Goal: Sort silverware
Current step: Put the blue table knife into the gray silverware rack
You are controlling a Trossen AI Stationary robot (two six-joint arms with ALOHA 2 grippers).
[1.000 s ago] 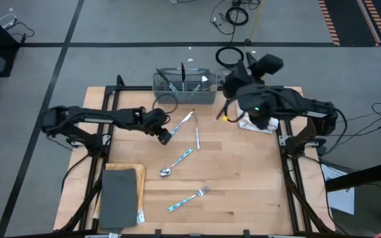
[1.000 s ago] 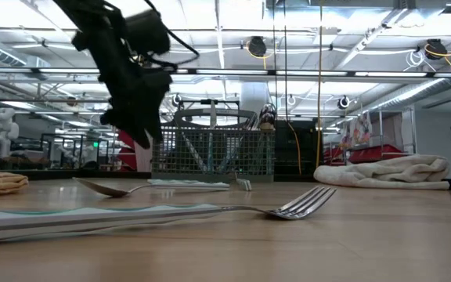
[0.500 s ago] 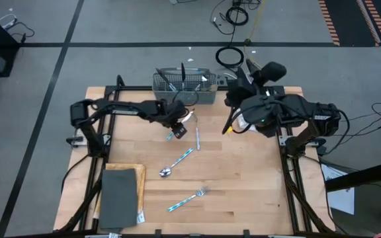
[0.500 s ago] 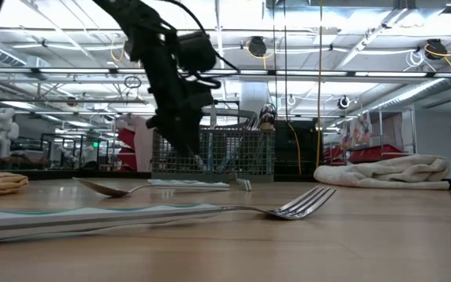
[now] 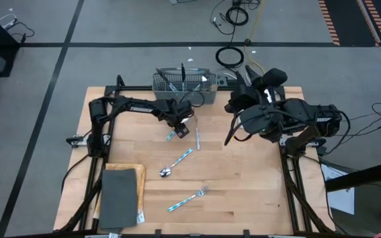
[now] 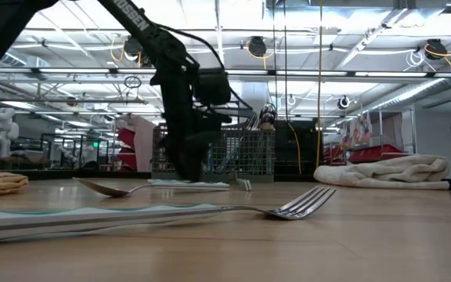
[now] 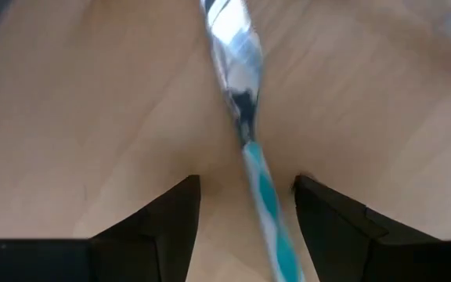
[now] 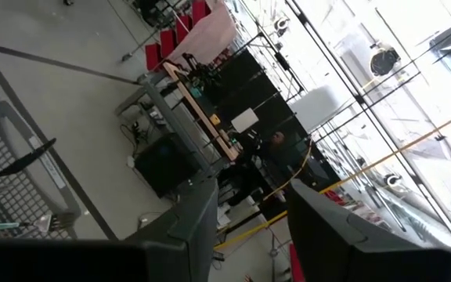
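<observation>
A piece of silverware (image 7: 266, 200) lies flat on the table, its shiny head (image 7: 237, 63) beyond its blue-and-white handle (image 5: 172, 135). My left gripper (image 7: 245, 227) is open and low over it, one finger on each side of the handle, gaps showing on both sides. In the high view it (image 5: 179, 124) stands just on the near side of the grey mesh basket (image 5: 184, 88). A knife (image 5: 197, 137), a spoon (image 5: 177, 162) and two forks (image 5: 188, 199) lie loose on the wood. My right gripper (image 8: 249, 235) is open and raised at the table's far right, holding nothing.
The basket (image 6: 225, 153) stands at the far edge with several utensils upright in it. A dark grey mat on a board (image 5: 121, 195) sits at the near left corner. A white cloth (image 6: 382, 171) lies at the right, under the right arm (image 5: 270, 112).
My left gripper has moved toward the table's right and far edge and come down until it stands low over the handle of the silverware piece beside the basket. The silverware on the table has stayed where it was.
</observation>
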